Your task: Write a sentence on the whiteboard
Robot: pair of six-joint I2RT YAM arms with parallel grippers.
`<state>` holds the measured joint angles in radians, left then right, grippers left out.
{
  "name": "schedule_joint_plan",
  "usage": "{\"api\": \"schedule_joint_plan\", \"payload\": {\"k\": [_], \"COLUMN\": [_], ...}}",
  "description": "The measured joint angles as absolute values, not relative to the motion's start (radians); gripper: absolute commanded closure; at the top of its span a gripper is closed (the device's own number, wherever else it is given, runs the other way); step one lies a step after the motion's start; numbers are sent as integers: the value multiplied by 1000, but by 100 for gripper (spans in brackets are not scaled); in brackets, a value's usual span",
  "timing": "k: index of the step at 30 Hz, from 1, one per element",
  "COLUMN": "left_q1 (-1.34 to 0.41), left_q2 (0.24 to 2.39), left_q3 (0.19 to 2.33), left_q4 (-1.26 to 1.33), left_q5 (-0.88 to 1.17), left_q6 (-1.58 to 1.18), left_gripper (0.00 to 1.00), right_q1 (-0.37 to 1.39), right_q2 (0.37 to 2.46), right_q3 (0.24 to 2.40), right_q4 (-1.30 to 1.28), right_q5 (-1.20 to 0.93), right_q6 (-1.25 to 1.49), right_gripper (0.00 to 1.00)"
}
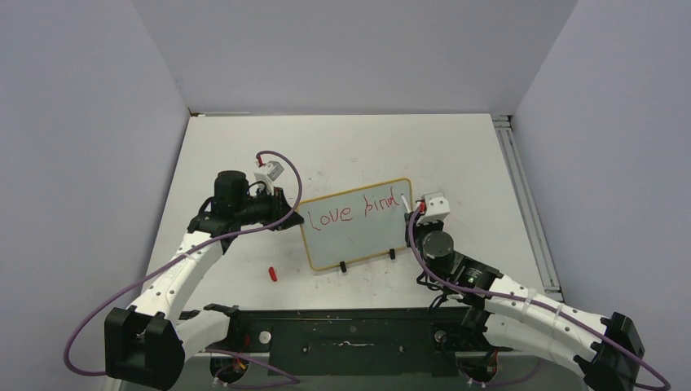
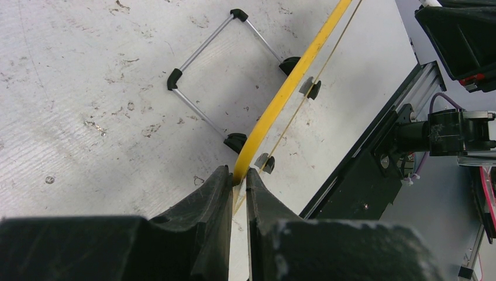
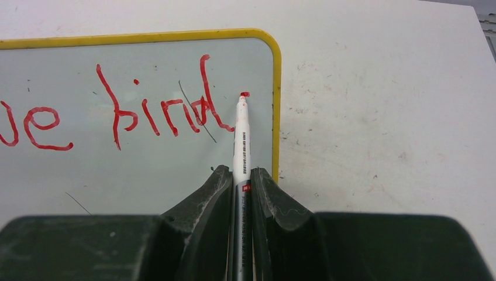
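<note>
The whiteboard [image 1: 358,236] stands tilted on the table, with a yellow-tan frame and two black feet. The sentence [image 1: 358,209] in red reads "love bird" in one slanted line; in the right wrist view [image 3: 158,114] I see "ve bird". My left gripper [image 1: 287,218] is shut on the board's left frame edge [image 2: 275,105]. My right gripper [image 1: 417,213] is shut on a white red-tipped marker [image 3: 240,140]. Its tip [image 3: 242,98] is at the board just right of the "d", beside a small red mark [image 3: 245,93].
A red marker cap [image 1: 274,274] lies on the table left of the board's near corner. A wire stand with black corners [image 2: 225,76] is behind the board. The black base rail [image 1: 350,338] runs along the near edge. An aluminium rail [image 1: 525,204] lines the right side.
</note>
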<state>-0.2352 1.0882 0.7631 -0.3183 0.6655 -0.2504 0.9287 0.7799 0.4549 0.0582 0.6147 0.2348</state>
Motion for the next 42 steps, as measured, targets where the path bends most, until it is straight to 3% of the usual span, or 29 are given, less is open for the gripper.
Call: {"api": "schedule_joint_plan", "payload": {"k": [42], "left_q1": [-235], "left_q2": [1088], "left_q3": [763], "left_q4": [-319], "left_q5": [665], "left_q6": [-250], "left_gripper": [90], "right_q1": [929], "right_q2": [746], "right_q3": [456], "right_q4": [-44], "right_q5": [606], "right_q6": [325], "right_gripper": [95]}}
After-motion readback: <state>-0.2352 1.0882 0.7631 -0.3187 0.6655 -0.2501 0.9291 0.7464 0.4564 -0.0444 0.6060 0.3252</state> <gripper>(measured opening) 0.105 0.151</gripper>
